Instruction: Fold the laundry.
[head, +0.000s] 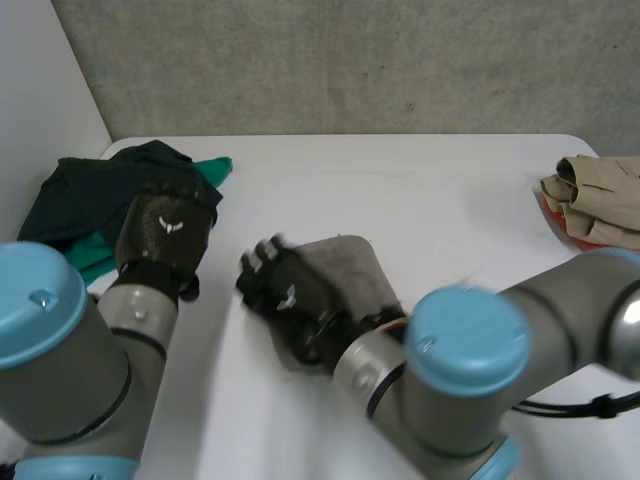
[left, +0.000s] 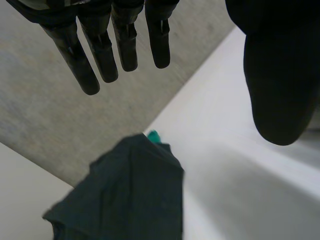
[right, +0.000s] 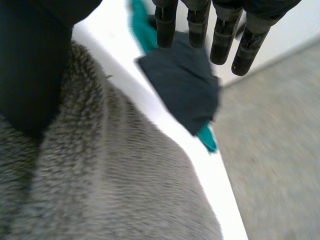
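I'm hovering my right hand (head: 285, 295) over the grey cloth (head: 355, 262) mid-table (head: 420, 190), fingers (right: 222, 42) straight and empty, probably to flatten it. My left hand (head: 165, 232), also open-fingered, is hanging above the dark pile (head: 80, 195) at ten o'clock, likely my next piece.

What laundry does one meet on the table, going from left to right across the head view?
dark pile → grey cloth → beige pile
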